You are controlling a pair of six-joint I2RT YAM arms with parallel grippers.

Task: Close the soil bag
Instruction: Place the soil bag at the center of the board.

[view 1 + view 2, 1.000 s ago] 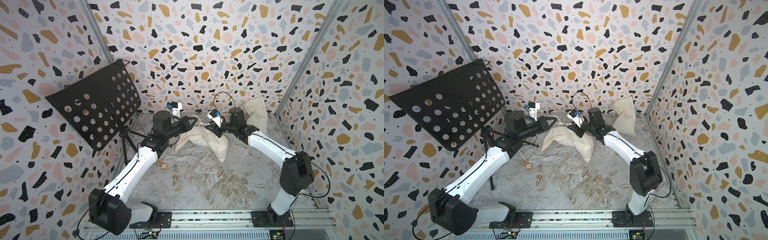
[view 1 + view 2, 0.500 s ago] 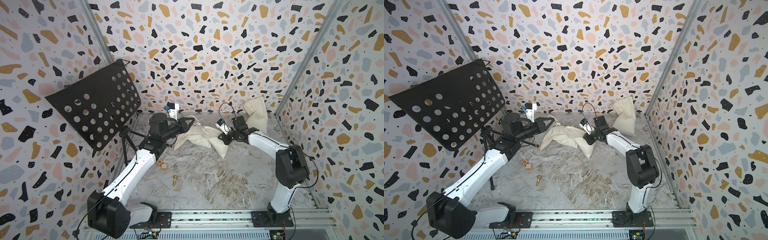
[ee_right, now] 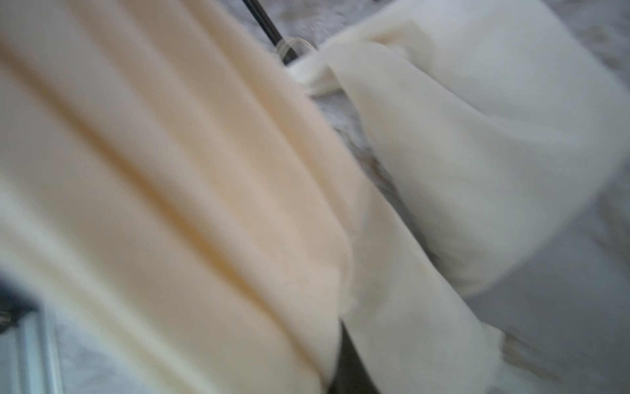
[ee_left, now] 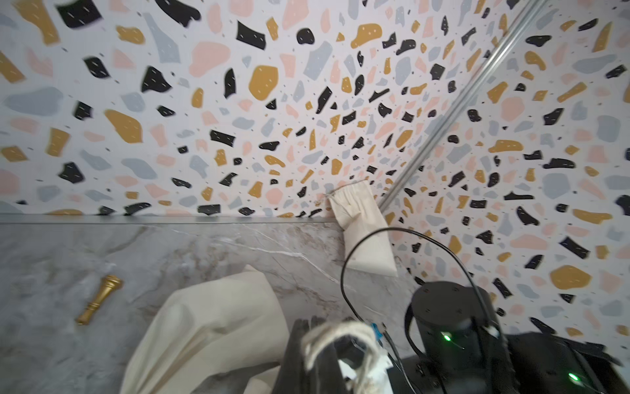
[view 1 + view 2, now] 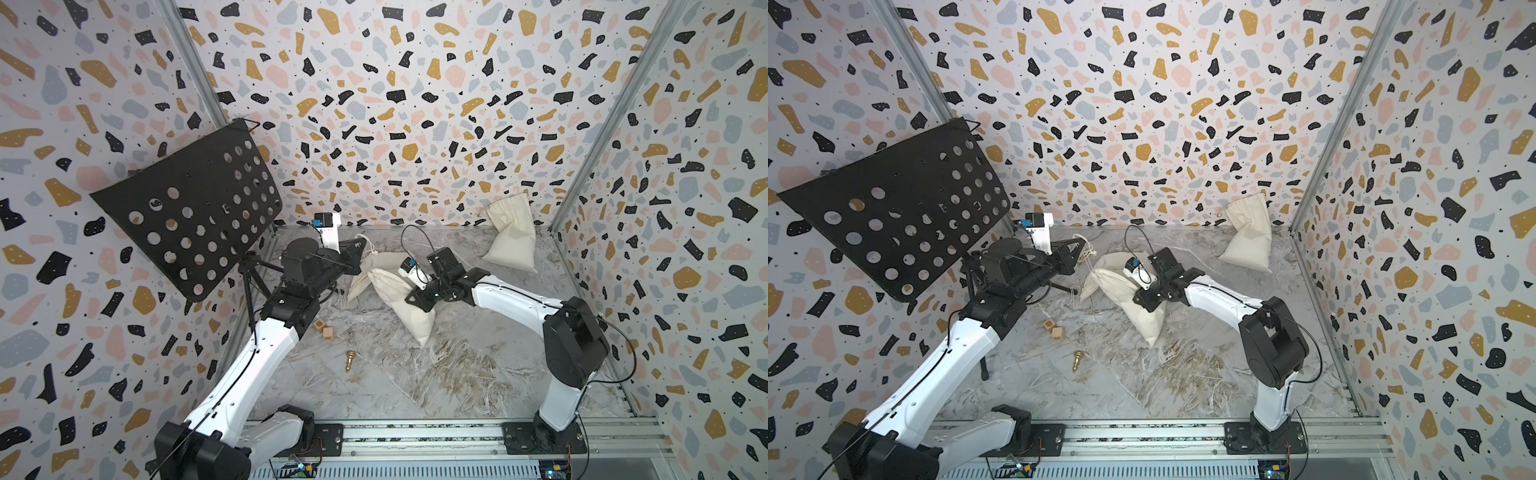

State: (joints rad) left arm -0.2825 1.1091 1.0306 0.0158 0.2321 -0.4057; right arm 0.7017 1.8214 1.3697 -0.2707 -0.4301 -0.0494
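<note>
Soil bag [image 5: 409, 309]: lay on worktop [image 5: 457, 374], frame centre in both top views.
Left gripper [image 5: 356, 257]: clamped tight on drawstring [image 4: 335, 332], upper left of bag.
Right gripper [image 5: 415, 298]: against bag's middle; opening could not be told, its wrist view blurred.

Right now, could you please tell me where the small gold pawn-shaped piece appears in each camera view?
Both top views: the small gold pawn-shaped piece lies on the marble floor, nearer the camera than the two small wooden cubes.
Left wrist: the piece lies alone on the floor.
Right wrist: not in it; cream fabric fills the picture.
Shared landmark, top views and left wrist: the cream cloth bag leaning against the back wall.
</note>
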